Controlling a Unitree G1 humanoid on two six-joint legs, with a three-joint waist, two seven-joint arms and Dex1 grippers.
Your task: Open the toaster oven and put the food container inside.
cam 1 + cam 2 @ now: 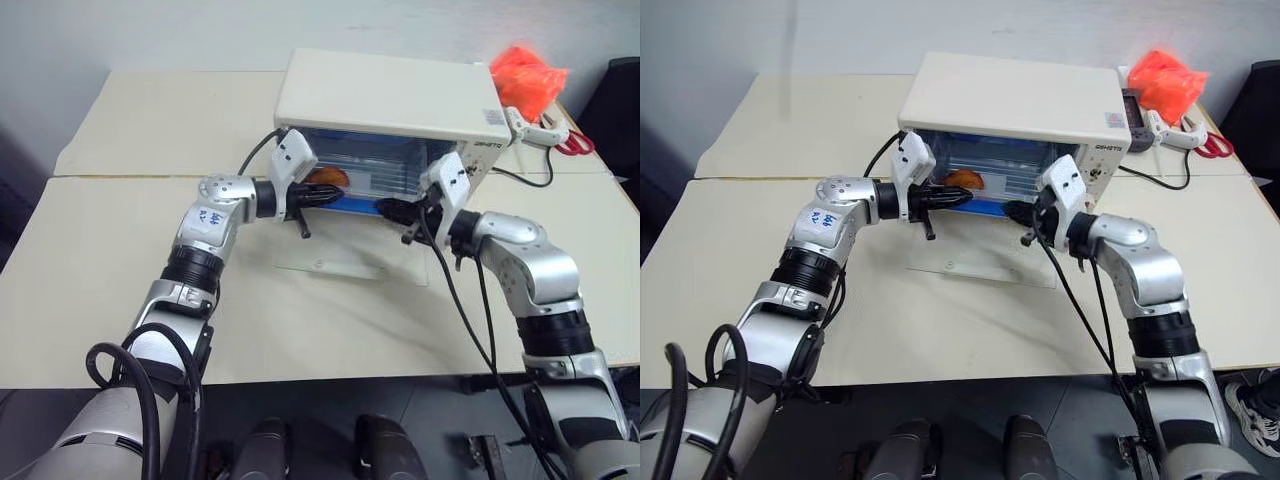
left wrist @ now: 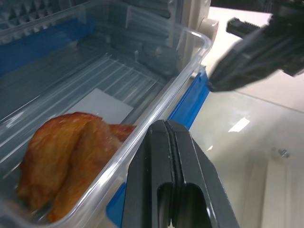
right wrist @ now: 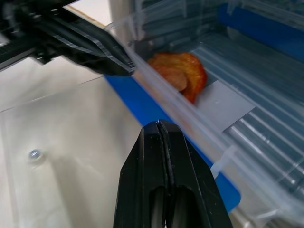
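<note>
Two pincers meet the food container (image 1: 985,178) at the mouth of the toaster oven (image 1: 1015,100), and we read both as pressed together with nothing pinched: the left pincer (image 1: 322,197) touches or nearly touches the near rim towards its left end, the right pincer (image 1: 392,211) sits at the blue clip strip (image 3: 142,111) towards the right end. The container lies with its long axis across the oven opening, mostly inside on the wire rack, its near edge at the front of the opening. From both pincers it lies straight ahead, so we judge the coming push to run inward; neither arm looks clearly nearer. The glass door (image 1: 985,262) lies flat on the surface (image 1: 940,330) beneath them. We cannot tell how deep the container sits, since the oven's top hides its far side, nor whether either tip truly bears on the plastic.
</note>
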